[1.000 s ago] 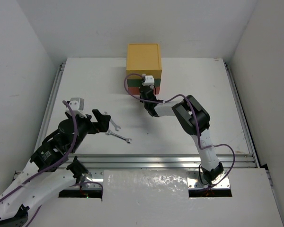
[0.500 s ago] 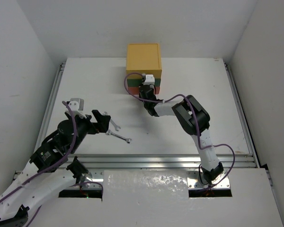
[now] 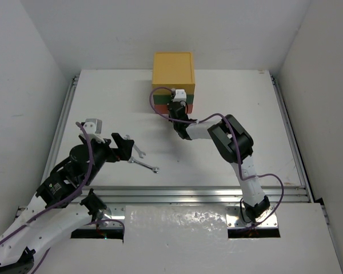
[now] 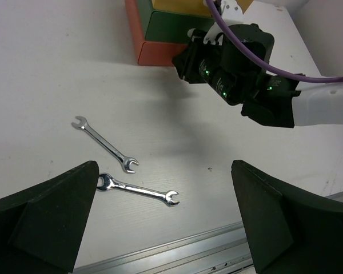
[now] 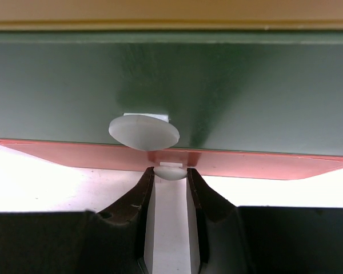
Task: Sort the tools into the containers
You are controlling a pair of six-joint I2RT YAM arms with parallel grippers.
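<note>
The stacked chest (image 3: 173, 69) stands at the table's back, yellow on top. Below are its green drawer (image 5: 228, 85) and red drawer (image 5: 274, 164), both closed. My right gripper (image 5: 170, 181) is at the chest's front, its two fingertips pressed on either side of the red drawer's small white knob (image 5: 170, 172). The green drawer's larger knob (image 5: 144, 131) sits just above. Two silver wrenches (image 4: 106, 145) (image 4: 138, 190) lie flat on the table. My left gripper (image 4: 164, 171) hovers wide open above them, holding nothing. No other tools are in view.
An aluminium rail (image 3: 188, 193) runs along the near table edge, close below the wrenches. The right arm (image 3: 231, 140) reaches across the table's middle toward the chest. White walls enclose the table on three sides.
The right gripper has edged slightly toward the chest front. The left arm and both wrenches have not moved.
</note>
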